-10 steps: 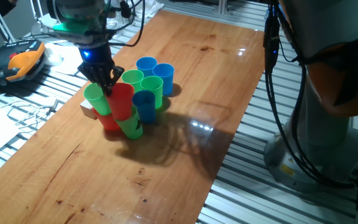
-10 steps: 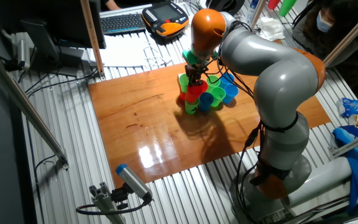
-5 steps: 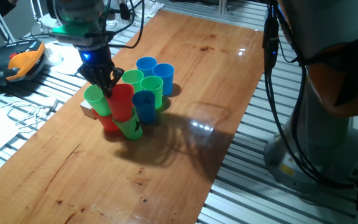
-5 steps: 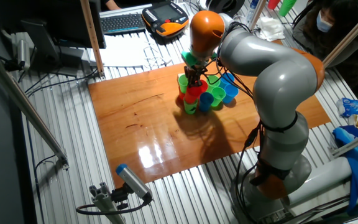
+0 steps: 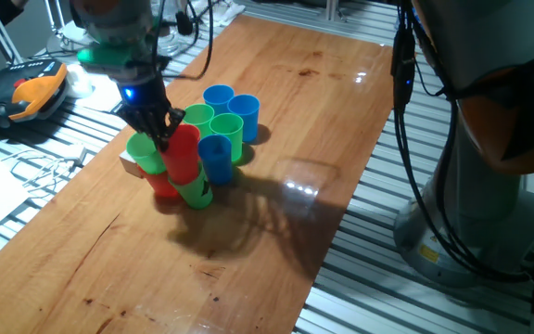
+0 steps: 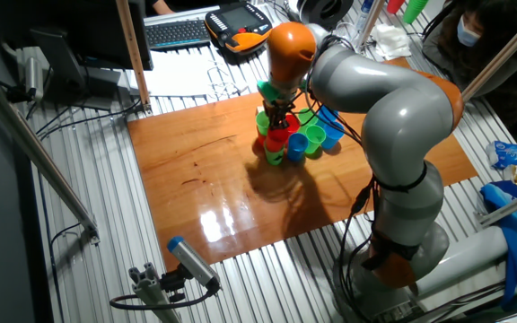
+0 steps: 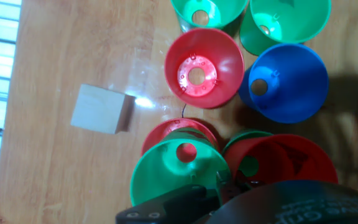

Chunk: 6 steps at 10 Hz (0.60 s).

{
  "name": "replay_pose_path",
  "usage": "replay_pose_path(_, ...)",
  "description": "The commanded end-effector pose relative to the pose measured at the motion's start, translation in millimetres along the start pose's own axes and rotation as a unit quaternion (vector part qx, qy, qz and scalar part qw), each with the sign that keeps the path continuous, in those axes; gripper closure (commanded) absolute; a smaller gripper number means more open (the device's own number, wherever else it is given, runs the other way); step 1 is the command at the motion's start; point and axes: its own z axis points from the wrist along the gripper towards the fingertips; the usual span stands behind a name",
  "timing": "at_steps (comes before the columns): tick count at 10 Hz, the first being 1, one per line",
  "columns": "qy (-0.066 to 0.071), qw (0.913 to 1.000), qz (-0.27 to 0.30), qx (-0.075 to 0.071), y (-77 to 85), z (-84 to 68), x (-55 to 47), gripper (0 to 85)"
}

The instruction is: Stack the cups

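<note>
Hand view frames are filled with tapered plastic cups seen from above on the wooden table [image 7: 61, 56]: an open red cup [image 7: 204, 67] standing alone near the centre, a blue cup [image 7: 289, 81] just to its right, and two green cups [image 7: 207, 11] cut off at the upper edge. Lower down, a green cup [image 7: 178, 169] is seen nested in a red one whose rim shows behind it, and a red cup [image 7: 279, 158] is seen nested over a green one beside it. The dark two-finger gripper [image 7: 229, 185] is seen at the bottom edge, sitting where these two stacks meet, its fingers closed about the cup walls there; which rim is actually pinched cannot be told from this view. A small pale wooden cube [image 7: 101, 109] lies apart to the left of the cups. From one fixed view, the gripper [image 5: 162, 130] is seen lowered into the cluster between the tilted green cup [image 5: 145, 153] and the taller red cup [image 5: 183, 153], touching both, with the jaws nearly together. A blue cup [image 5: 216, 156] stands just beside the red one, two green cups [image 5: 227, 133] stand behind it, and two further blue cups [image 5: 219, 96] lie at the far side. From the other fixed view, the cluster [image 6: 292, 139] is seen grouped tightly near the far edge of the table, under the grey arm [image 6: 375, 90].
</note>
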Motion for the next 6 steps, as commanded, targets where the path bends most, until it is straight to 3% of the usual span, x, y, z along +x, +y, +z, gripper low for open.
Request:
replay_pose_path(1, 0.000, 1.0000, 0.000, 0.000, -0.7, 1.5, 0.9, 85.0)
replay_pose_path(3, 0.002, 1.0000, -0.007, 0.001, -0.8, 2.5, 1.5, 85.0)
replay_pose_path(4, -0.001, 0.9999, -0.010, 0.003, -0.5, 2.5, 1.6, 68.0)
replay_pose_path(6, -0.007, 0.9999, -0.013, 0.005, 0.2, 2.0, 1.6, 68.0)
